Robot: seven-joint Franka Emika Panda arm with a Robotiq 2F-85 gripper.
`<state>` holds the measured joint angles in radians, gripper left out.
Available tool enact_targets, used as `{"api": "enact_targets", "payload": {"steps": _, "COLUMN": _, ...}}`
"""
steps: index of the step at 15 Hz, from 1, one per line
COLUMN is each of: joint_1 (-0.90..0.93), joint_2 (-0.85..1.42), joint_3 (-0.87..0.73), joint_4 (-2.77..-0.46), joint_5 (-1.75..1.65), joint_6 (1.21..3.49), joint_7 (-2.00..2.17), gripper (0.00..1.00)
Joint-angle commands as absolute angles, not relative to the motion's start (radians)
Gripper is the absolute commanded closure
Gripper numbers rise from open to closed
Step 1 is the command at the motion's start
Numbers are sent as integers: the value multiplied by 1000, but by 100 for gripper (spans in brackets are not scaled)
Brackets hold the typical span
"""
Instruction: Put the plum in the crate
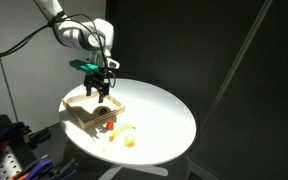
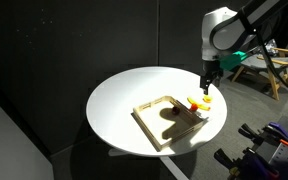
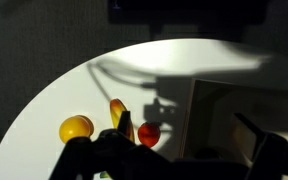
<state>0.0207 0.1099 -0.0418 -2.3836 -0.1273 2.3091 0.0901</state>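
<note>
The crate is a shallow light-wood tray on the round white table, seen in both exterior views; its inside is mostly in shadow. In the wrist view its wall is on the right. My gripper hangs above the crate's edge nearest the fruits. Its fingers are spread wide and look empty in the wrist view. I can make out a dark red-purple plum inside the crate in both exterior views. A bright orange-red small fruit lies just outside the crate wall.
A round yellow fruit and a yellow-orange elongated fruit lie on the white table beside the red one; they also show in an exterior view. The table rim is close behind them. Dark curtains surround the table.
</note>
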Motion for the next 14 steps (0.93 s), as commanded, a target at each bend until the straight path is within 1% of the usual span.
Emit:
{"api": "enact_targets", "payload": {"steps": 1, "joint_1": 5, "joint_2": 5, "joint_3": -38, "joint_4": -2442, "joint_5": -115, "joint_6": 2262, "joint_7": 100, "gripper": 0}}
{"api": "enact_targets", "payload": {"steps": 14, "joint_1": -2, "joint_2": -268, "joint_3": -38, "joint_4": -2569, "joint_5": -51, "joint_6": 2213, "joint_7": 51, "gripper": 0}}
